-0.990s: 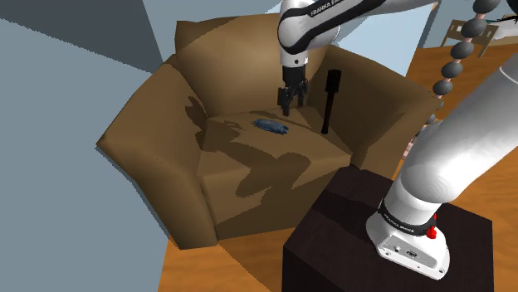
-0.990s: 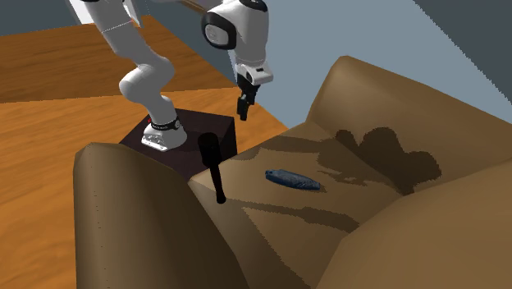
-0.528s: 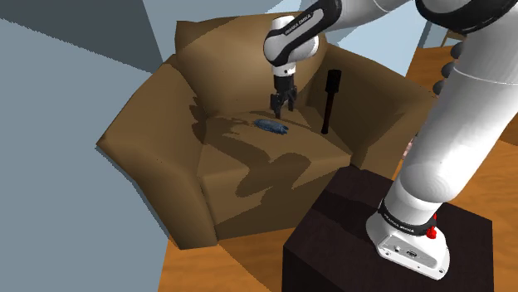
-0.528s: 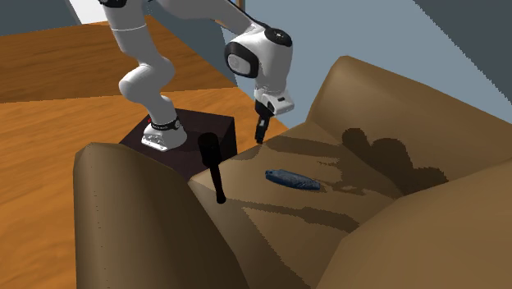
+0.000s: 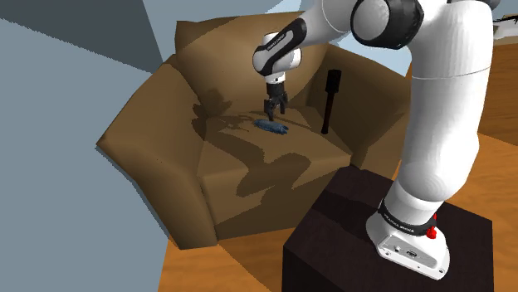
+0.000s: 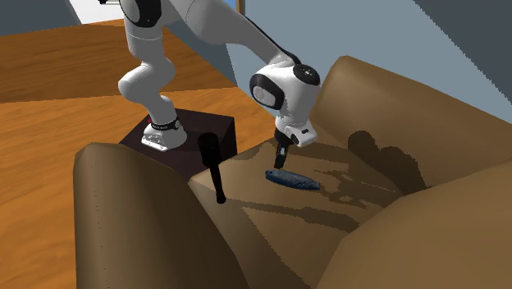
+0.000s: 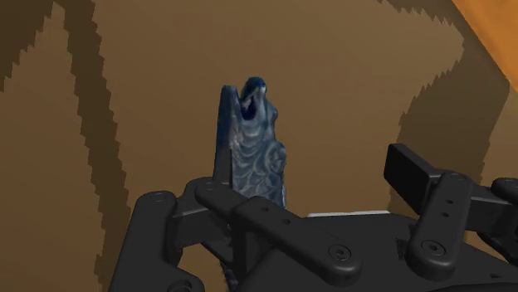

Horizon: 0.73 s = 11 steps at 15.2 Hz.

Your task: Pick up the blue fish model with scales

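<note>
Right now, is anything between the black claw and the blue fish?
Nothing: in the shoulder view the gripper hangs just above the blue fish, only bare brown cushion between.

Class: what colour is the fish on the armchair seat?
The fish is dark blue; wrist view.

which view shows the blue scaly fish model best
The wrist view: the blue scaly fish model is close, scales plain. Shoulder and second exterior views show a small blue sliver on the seat of the brown armchair.

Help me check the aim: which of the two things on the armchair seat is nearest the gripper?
The blue fish, lying flat just below the gripper; the black tool stands against the armrest, farther away.
</note>
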Tool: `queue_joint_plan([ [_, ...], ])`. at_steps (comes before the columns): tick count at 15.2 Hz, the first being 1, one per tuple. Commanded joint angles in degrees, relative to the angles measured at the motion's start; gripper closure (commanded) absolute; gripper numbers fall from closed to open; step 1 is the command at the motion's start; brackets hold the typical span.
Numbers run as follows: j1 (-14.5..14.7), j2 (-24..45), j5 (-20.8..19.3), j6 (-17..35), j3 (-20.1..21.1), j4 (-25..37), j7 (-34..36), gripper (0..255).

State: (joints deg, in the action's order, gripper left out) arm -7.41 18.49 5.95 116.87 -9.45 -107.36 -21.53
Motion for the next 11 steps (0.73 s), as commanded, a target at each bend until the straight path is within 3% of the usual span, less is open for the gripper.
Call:
queue_joint_plan([
  [1,-0.79,5.09,0.74,-0.26,0.17,4.93,-1.45,0],
  [4,-2.1,12.28,1.54,-1.52,0.55,12.76,-3.17,0],
  [11,-2.31,15.23,2.09,2.42,0.9,11.74,-3.6,0],
])
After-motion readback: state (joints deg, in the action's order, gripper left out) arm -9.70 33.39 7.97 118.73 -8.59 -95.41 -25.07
